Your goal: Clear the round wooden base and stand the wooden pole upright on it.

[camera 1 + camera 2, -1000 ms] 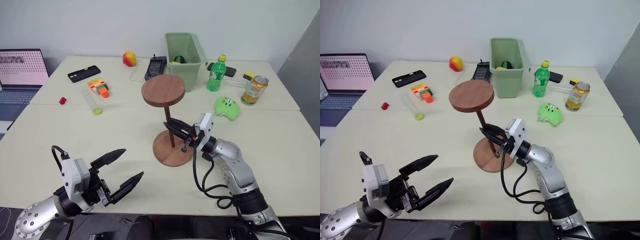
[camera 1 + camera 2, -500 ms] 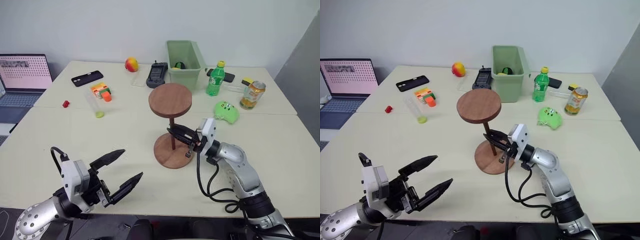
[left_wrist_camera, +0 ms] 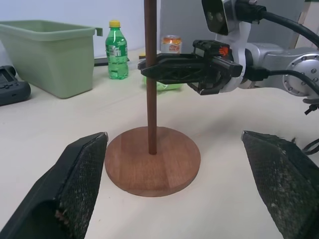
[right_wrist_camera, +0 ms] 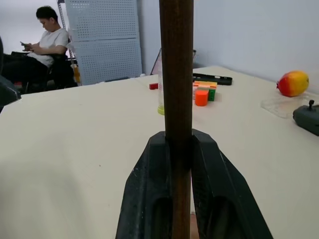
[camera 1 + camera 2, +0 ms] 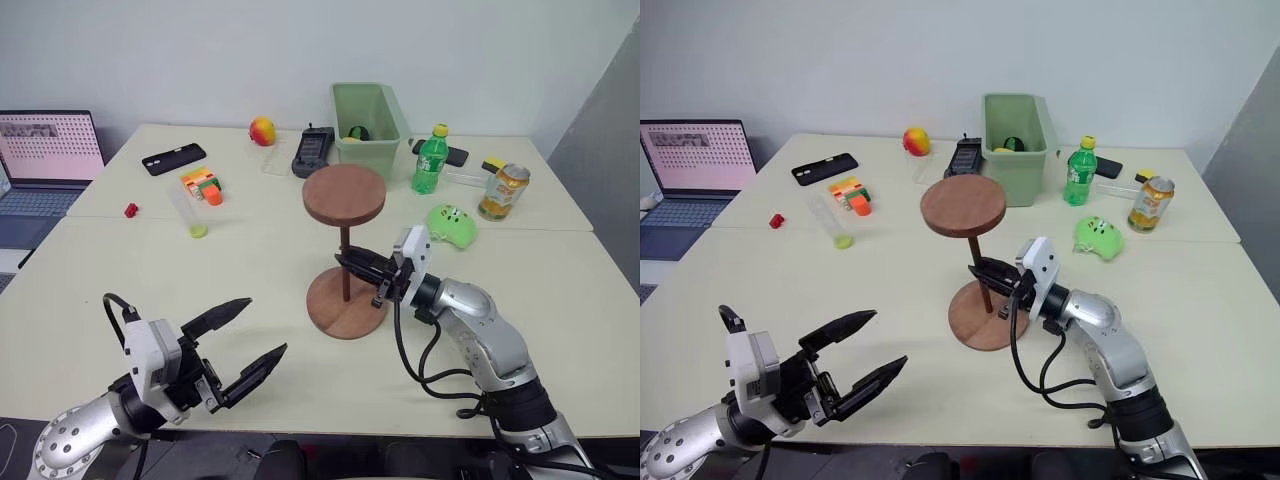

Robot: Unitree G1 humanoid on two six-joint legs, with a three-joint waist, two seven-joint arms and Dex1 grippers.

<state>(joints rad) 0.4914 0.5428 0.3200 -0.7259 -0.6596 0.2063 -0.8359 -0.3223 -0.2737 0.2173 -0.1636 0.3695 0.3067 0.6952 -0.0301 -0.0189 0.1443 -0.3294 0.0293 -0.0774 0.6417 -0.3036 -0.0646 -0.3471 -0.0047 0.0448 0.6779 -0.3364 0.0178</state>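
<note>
The round wooden base (image 5: pixel 345 304) lies flat on the table in front of me. The wooden pole (image 5: pixel 345 262) stands upright with its lower end at the middle of the base and its own disc (image 5: pixel 345 194) on top. My right gripper (image 5: pixel 343 261) reaches in level from the right and is shut on the rod about halfway up. The right wrist view shows the rod (image 4: pixel 177 74) pinched between its two black fingers (image 4: pixel 149 189). My left gripper (image 5: pixel 266 325) hovers open near the table's front left, apart from the base (image 3: pixel 152 159).
Behind the base stand a green bin (image 5: pixel 368 115), a green bottle (image 5: pixel 430 160), a can (image 5: pixel 503 192) and a green toy (image 5: pixel 453 222). At the back left are a laptop (image 5: pixel 45 150), a black phone (image 5: pixel 173 158), coloured blocks (image 5: pixel 203 184) and a clear tube (image 5: pixel 187 210). A person (image 4: pixel 45 45) sits far off.
The pole leaned with its top disc to the left; it has swung upright in my right gripper. The camera view has shifted. My left gripper has stayed put.
</note>
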